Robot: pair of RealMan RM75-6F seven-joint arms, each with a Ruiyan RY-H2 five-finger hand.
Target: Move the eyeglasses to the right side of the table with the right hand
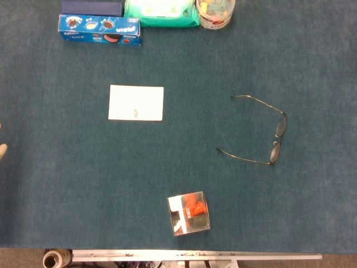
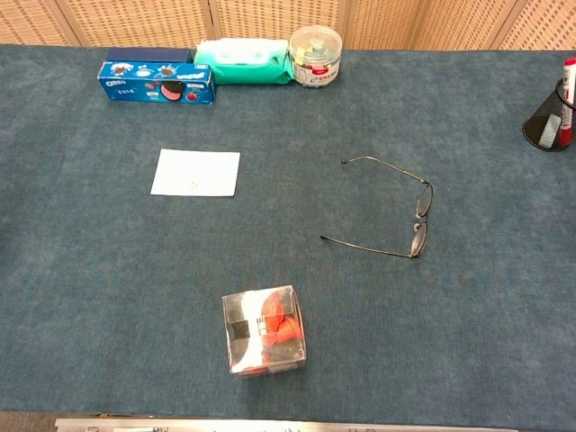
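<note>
My right robot hand is not in either view, so I cannot tell whether it is released or clenched; at the left edge of the head view a pale sliver may be a fingertip of my left robot hand, but too little shows to judge how that one stands either. The eyeglasses [image 1: 270,133] lie on the blue table [image 1: 312,212], well to the right of the white card [image 1: 136,103], arms unfolded and pointing toward the card, lenses at the far end from it. I judge them light, thin-wired and easy to bend, with lenses that would smudge or scratch, and the frame sits so low on the cloth that it may slip from under my fingers. I would take hold at the front, near the bridge or at the hinge corner, rather than by a springy arm. As for containers: below and to the right of the card stands a clear box [image 1: 189,213] holding something red and black; beyond the card, at the table's back edge, a round tub [image 1: 215,13] with small coloured pieces inside, a green wipes pack [image 1: 160,12] and a blue biscuit box [image 1: 99,29]. Far right of the card, in the chest view, a black mesh cup [image 2: 551,119] holds a red-capped marker.
</note>
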